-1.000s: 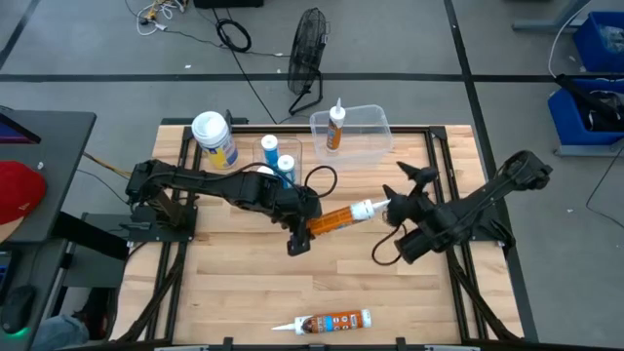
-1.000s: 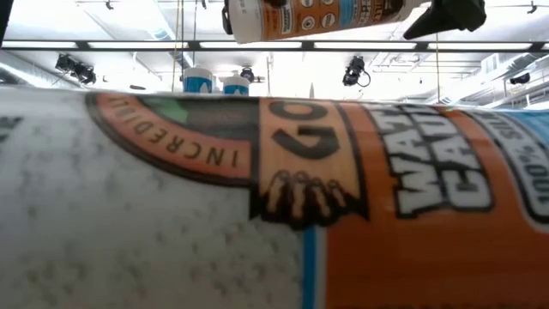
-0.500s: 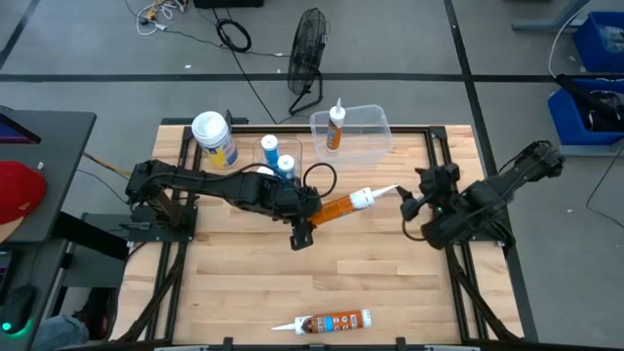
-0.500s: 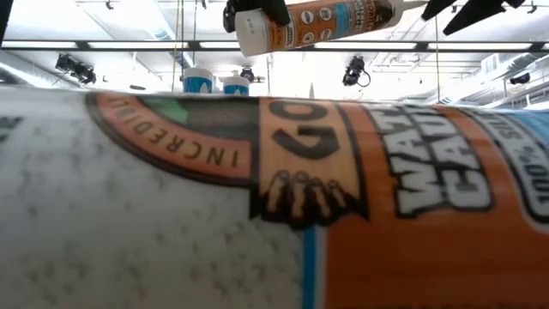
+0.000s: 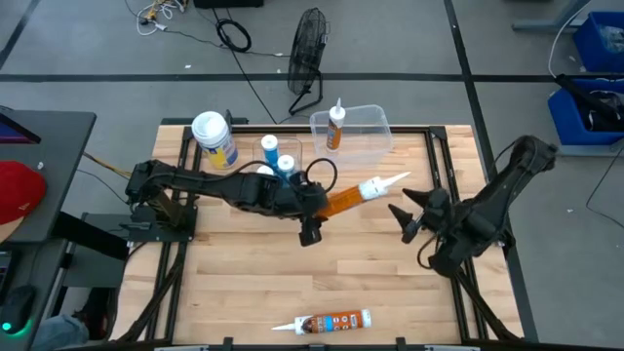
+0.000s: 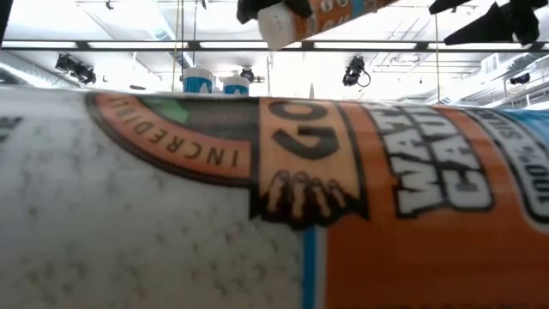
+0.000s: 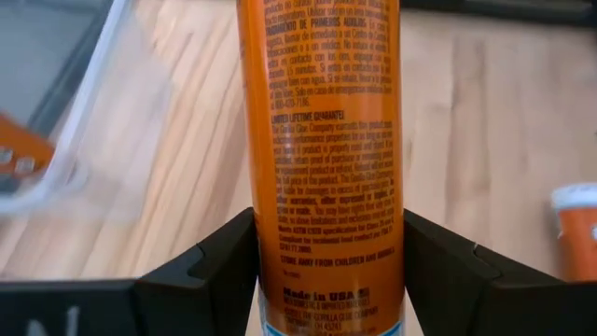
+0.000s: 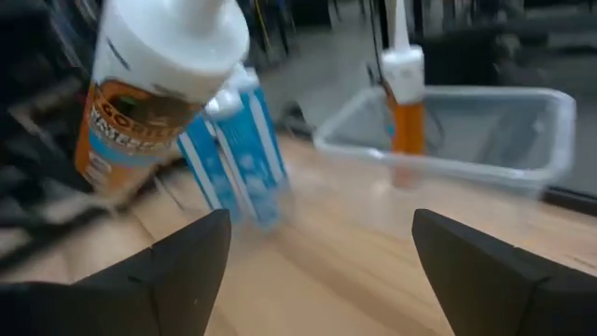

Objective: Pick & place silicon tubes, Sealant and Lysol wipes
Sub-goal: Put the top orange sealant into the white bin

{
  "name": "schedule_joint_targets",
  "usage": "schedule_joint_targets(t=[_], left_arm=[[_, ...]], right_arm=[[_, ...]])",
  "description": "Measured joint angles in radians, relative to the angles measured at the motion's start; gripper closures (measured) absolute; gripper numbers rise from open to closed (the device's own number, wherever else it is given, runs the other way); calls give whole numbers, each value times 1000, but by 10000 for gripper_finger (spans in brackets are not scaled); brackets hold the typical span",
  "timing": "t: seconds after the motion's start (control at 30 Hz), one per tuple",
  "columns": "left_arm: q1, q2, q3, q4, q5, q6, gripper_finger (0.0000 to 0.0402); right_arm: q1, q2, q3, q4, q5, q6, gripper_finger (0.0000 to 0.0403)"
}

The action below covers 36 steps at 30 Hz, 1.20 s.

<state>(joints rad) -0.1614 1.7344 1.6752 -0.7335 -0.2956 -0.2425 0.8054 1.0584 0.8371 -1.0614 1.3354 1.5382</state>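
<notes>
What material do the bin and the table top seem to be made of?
The bin looks like clear, glossy plastic: the floor and an upright orange tube show through its walls. The table top looks like pale wood with a smooth finish: long plank seams and grain lines run across it.

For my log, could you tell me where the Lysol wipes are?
In the high view, the Lysol wipes stand at the table's far left corner, left of two slim blue-and-white tubes.

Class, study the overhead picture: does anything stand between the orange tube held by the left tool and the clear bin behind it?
Nothing visible does. The orange tube in the left tool points toward the right tool, with bare table between the tube and the clear bin.
</notes>
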Motion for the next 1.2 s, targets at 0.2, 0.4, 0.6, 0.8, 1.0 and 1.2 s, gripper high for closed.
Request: schedule_joint_targets(t=[0.2,0.4,0.6,0.8,1.0,1.2], left_arm=[[0,0,0,106,0,42,176],[0,0,0,200,-2,87,177],[1,-1,0,211,0,106,177],[1,-9,0,212,0,124,177],[-19,-42,1,220,0,133,177],[-61,-99,2,239,-3,153,177]], right_arm=[[58,0,-126,212,231,18,64],[123,0,-119,179,235,11,64],[213,10,1,273,209,-297,64],[216,17,86,708,-150,-1047,64],[161,18,86,951,-324,-1395,64],[59,18,83,1017,-221,-1438,71]])
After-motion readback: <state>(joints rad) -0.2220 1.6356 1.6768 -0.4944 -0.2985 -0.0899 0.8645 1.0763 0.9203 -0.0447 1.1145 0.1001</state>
